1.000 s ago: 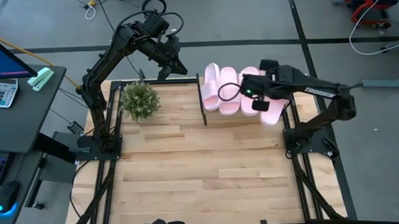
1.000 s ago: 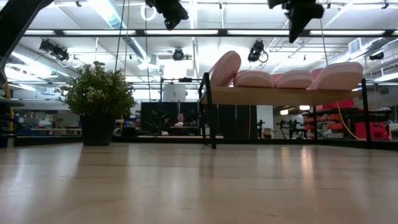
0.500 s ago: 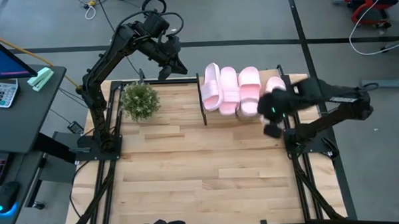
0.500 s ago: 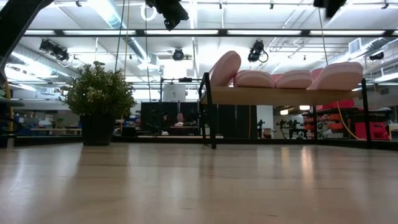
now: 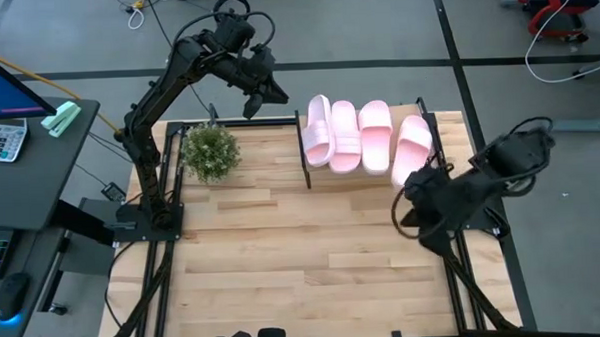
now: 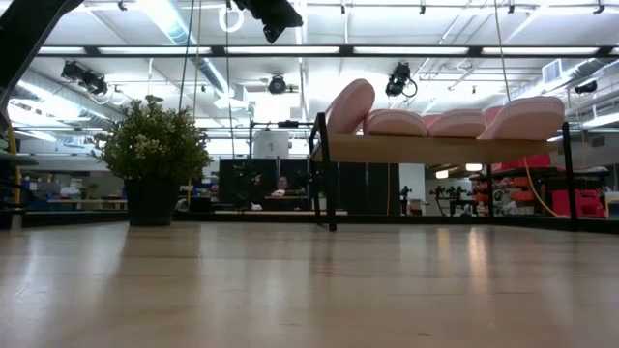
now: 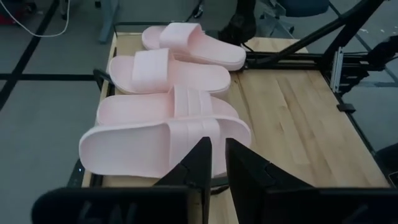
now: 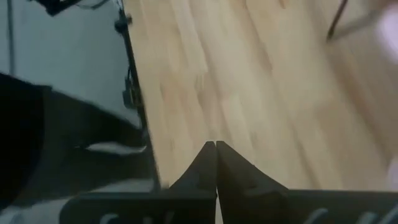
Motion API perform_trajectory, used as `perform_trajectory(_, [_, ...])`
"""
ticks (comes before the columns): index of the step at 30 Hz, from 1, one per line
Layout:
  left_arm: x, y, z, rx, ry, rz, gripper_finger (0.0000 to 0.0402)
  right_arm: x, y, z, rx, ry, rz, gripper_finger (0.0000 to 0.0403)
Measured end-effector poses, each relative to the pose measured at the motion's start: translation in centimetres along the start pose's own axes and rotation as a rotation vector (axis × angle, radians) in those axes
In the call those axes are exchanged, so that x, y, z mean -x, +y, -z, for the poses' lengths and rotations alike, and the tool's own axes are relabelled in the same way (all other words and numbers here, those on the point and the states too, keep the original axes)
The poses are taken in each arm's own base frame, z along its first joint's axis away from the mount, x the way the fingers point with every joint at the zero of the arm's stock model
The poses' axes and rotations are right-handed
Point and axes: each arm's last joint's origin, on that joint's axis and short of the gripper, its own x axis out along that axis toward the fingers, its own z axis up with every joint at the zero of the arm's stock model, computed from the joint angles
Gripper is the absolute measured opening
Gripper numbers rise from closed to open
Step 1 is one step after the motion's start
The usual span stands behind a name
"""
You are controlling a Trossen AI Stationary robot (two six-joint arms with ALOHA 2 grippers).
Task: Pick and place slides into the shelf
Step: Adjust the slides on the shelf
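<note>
All four slides (image 5: pixel 364 138) lie on the shelf (image 5: pixel 306 173) at the table's far right, side by side, long axes running near to far — the leftmost tilted against its neighbour. None remains on the tabletop (image 5: pixel 283 249).

Right gripper (image 5: pixel 414 210) sits just near of the shelf, fingers pressed together, empty. Left gripper (image 5: pixel 253 102) hangs to the shelf's left, high — nearly closed, holding nothing.

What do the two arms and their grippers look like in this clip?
Both arms are black, jointed tubular links on black frame posts at the table's sides. The left gripper and the right gripper each end in two flat, tapering dark fingers. Loose black cables loop along both arms.
</note>
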Motion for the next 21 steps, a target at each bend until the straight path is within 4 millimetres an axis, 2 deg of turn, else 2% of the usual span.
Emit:
perform_trajectory(2, [0.0,0.0,0.0,0.0,0.0,0.0,0.0054,-0.5,1.4,-1.1,0.055,-0.047,0.017,0.0001])
perform_trajectory(5, [0.0,0.0,0.0,0.019,0.0,0.001,0.005,-3.0,3.0,-2.3,0.131,-0.017,0.056,0.0])
perform_trajectory(8, [-0.1,-0.1,0.0,0.027,0.004,0.005,0.0046,-5.3,3.7,-2.8,0.166,0.042,0.09,0.0])
perform_trajectory(11, [-0.1,-0.2,0.0,0.03,0.01,0.009,0.0044,-5.7,3.8,-2.7,0.181,0.071,0.086,0.0])
perform_trajectory(13, [-0.1,-0.2,0.1,0.032,0.012,0.01,0.0044,-5.1,3.6,-2.6,0.156,0.061,0.073,0.0])
perform_trajectory(15, [-0.1,-0.2,0.1,0.034,0.013,0.011,0.0046,-3.5,3.4,-2.7,0.106,0.016,0.043,0.0])
perform_trajectory(18, [-0.1,-0.2,0.1,0.035,0.014,0.011,0.0048,0.1,2.6,-3.1,0.033,-0.143,0.012,0.0])
perform_trajectory(21, [-0.1,-0.2,0.1,0.035,0.015,0.012,0.0046,3.9,1.4,-3.5,-0.067,-0.377,0.03,0.0])
